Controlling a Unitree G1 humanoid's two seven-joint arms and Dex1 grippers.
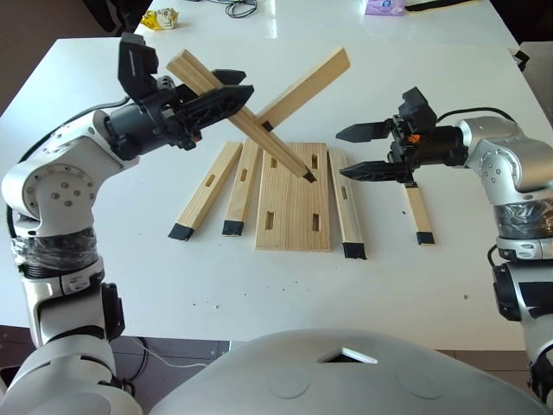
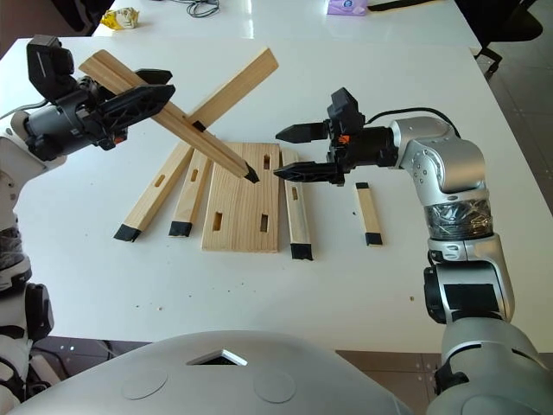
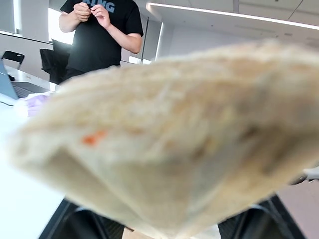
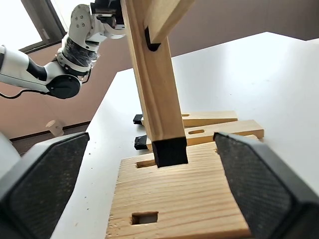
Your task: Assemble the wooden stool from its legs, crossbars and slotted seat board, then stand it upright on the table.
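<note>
Fitting stage: early. One joint looks made, and no leg stands in the seat board [image 1: 294, 216] yet.
Seat board: lies flat on the tabletop [image 1: 415, 285] with its slots facing up and unfilled.
Left gripper [image 1: 240, 86]: fingers are clamped on the upper part of the held leg [image 1: 281, 151], raised beyond the seat board's far-left corner.
Held leg: slants down from the left gripper, and its black-capped end is at the seat board's far-right slot.
Crossbar [image 1: 307, 82]: has its end in the held leg's slot to form a T, and rises past the seat board's far edge.
Right gripper [image 1: 346, 154]: fingers are apart with nothing between them. It hovers at the seat board's right edge, facing the capped end.
Loose parts: two legs [image 1: 206, 190] [image 1: 244, 186] lie flat just left of the seat board, and a third leg [image 1: 348, 212] lies along its right edge. A short bar [image 1: 419, 214] lies farther right, well apart.
Remaining, as judged: seat the held leg, fit the three loose legs and the short bar, then stand the stool upright.
Head views: give the full layout around the seat board, but not the fit of the cap to the slot.
Right wrist view: shows the cap [image 4: 170, 152] just beside a slot [image 4: 144, 163], not inside it. Whether it touches the seat board cannot be told.
Left wrist view: shows the held wood [image 3: 174, 124] close and blurred, with no detail of the grip.
</note>
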